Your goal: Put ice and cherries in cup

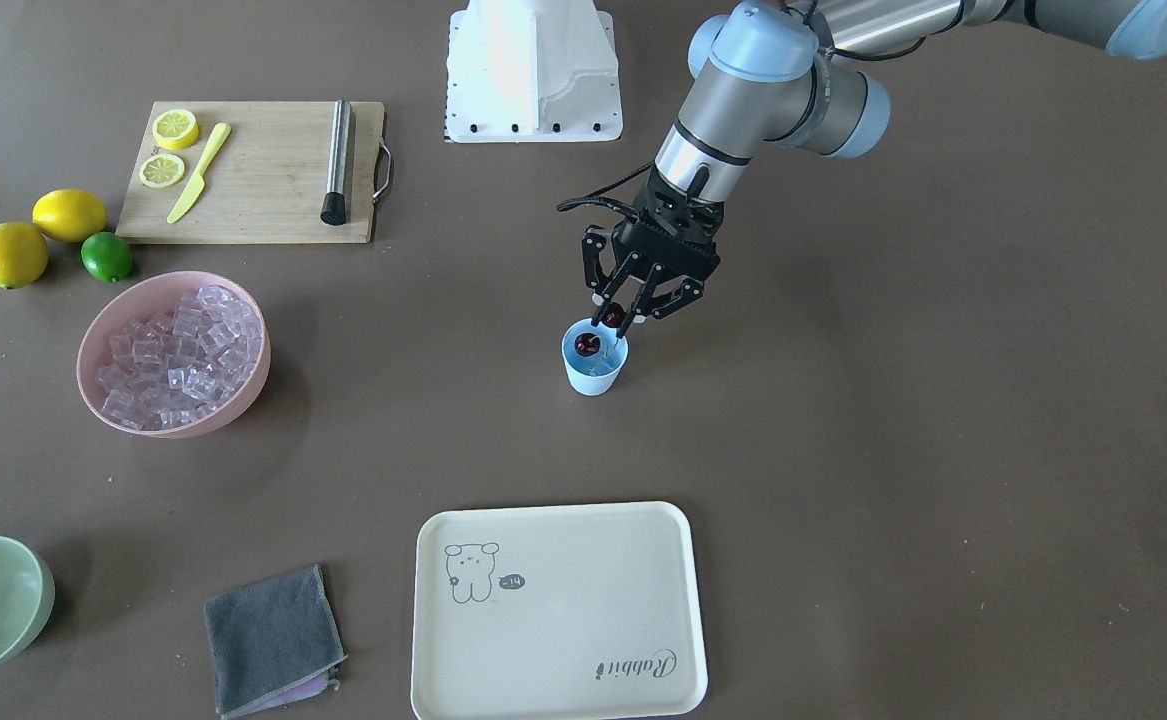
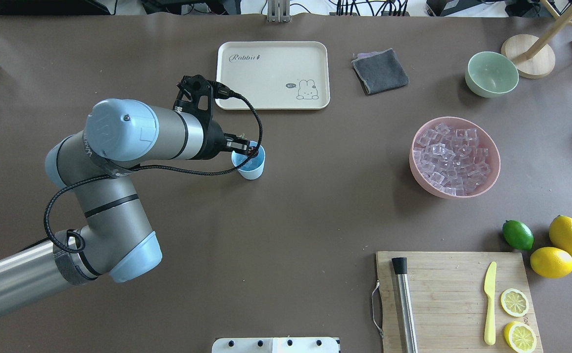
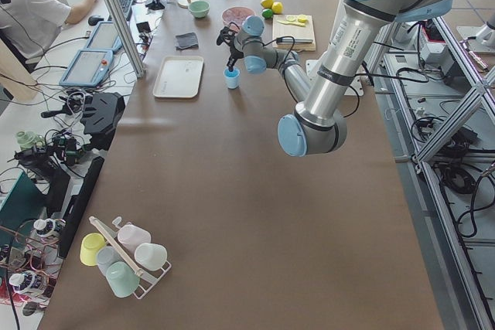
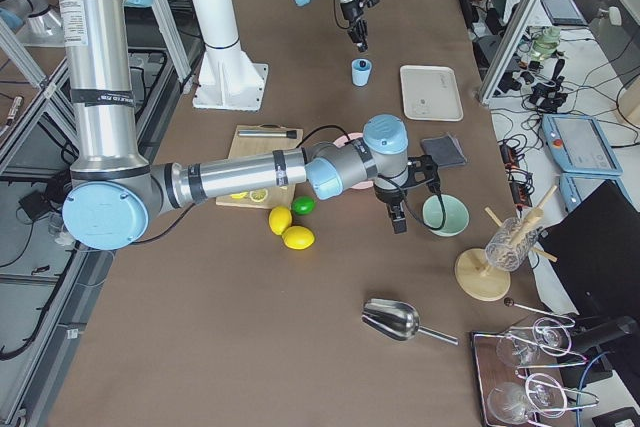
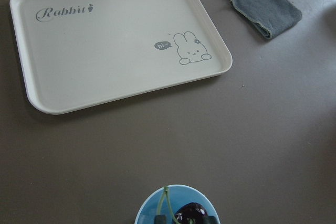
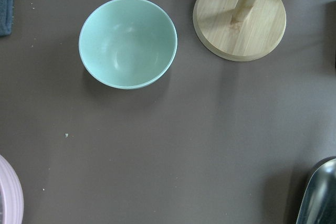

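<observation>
The left gripper (image 1: pixel 611 321) stands directly above the cup (image 1: pixel 594 378), jaws narrow and pinching the cherries (image 1: pixel 588 345), one of which already hangs inside the rim. We judge the release path to be straight down. In the overhead view the ice (image 2: pixel 450 157) lies at 3 o'clock from the cup, in the pink bowl (image 2: pixel 495 169). We cannot tell the jaw state of the right gripper (image 4: pixel 399 225).

Left end effector (image 1: pixel 616 322) pinched, tilted downward

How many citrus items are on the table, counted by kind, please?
Whole lemons: 2
Lime: 1
Cut lemon pieces: 2
Total: 5
</observation>
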Robot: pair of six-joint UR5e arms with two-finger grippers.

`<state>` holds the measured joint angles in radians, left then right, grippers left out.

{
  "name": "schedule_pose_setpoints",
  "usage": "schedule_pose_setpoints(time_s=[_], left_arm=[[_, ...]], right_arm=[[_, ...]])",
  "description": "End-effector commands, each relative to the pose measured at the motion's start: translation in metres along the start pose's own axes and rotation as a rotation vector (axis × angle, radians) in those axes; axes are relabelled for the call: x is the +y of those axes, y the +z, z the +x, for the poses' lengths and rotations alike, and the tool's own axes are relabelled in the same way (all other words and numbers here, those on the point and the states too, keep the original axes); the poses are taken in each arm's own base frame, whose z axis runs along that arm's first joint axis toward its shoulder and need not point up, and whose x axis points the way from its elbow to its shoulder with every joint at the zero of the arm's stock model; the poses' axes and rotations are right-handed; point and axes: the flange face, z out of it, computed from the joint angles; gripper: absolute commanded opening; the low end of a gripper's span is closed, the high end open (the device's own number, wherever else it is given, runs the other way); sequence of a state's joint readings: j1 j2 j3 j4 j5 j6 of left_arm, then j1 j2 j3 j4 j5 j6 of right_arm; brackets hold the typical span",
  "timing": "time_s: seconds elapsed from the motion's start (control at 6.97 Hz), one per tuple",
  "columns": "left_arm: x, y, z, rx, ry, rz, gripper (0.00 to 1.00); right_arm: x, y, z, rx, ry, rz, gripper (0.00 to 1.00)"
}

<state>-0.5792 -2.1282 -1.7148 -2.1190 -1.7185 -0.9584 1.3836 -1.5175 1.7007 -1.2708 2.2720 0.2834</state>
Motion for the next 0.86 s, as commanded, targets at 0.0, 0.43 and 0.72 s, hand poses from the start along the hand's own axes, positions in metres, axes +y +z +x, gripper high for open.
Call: schedule_pose_setpoints(time_s=[0.0, 0.43, 0.72], left_arm=[[0.008, 0.003, 0.000, -0.004, 0.016, 0.058, 0.97], [-0.018, -0.022, -0.033, -0.016, 0.008, 0.060, 0.97], [-0.054, -0.081, -0.133, 0.009, 0.015, -0.042, 0.97]], right_arm=[[-0.003, -0.002, -0.002, -0.002, -0.004, 0.003, 1.00], [0.000, -0.006, -0.005, -0.005, -0.009, 0.010, 1.00], [0.003, -0.005, -0.002, -0.007, 0.000, 0.001, 1.00]])
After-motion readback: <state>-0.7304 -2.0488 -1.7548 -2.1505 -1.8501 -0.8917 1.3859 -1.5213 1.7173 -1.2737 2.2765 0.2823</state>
